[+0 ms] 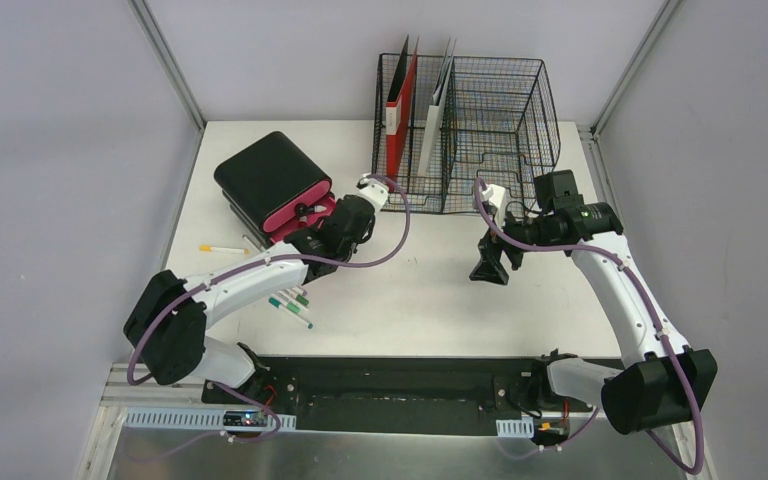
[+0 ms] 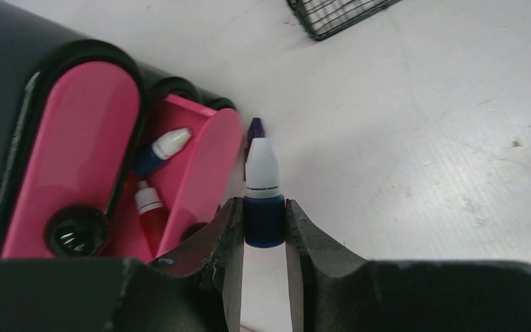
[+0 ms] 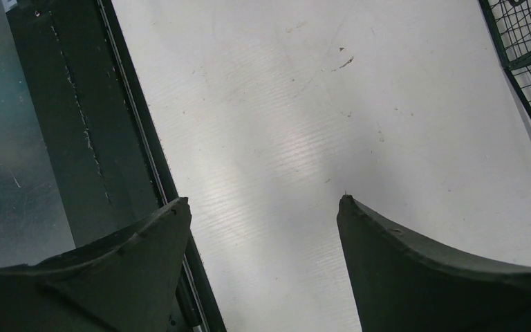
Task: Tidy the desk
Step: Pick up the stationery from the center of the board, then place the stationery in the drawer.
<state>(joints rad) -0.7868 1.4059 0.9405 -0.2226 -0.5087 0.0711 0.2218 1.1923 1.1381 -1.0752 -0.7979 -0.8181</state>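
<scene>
We see one white desk (image 1: 430, 300). It carries the wire rack (image 1: 500, 110) at its far edge and spreads from there toward the two arm bases.

Far to the left of the rack, and nearer the arms than it, lies one pale pen (image 1: 222, 249) with a yellow end. A little closer to the rack lie some green-tipped markers (image 1: 290, 305). We count at least two; the left arm hides part of the group.

Just left of the rack sits one black case (image 1: 270, 175), its pink end turned to the rack's side. In the left wrist view, its open pink compartment holds two small white-capped bottles: one blue bottle (image 2: 160, 151) and one red bottle (image 2: 151, 211).

Between the case and the rack, the left hand (image 2: 263, 202) is clenched on a third one. This is a dropper bottle (image 2: 262, 166) with a dark blue body and a white cap. A finger presses each side of the body, and the cap points away from the wrist. A small purple thing shows just behind the cap; we cannot tell what it is.

The rack holds upright folders in its left part. We count one red folder (image 1: 400, 110) and one pale folder (image 1: 438, 115) for certain.

In front of the rack's right half is the right hand (image 3: 264, 200). Its two fingers are spread wide, with only bare desk between them, so it is released and grasps nothing.
</scene>
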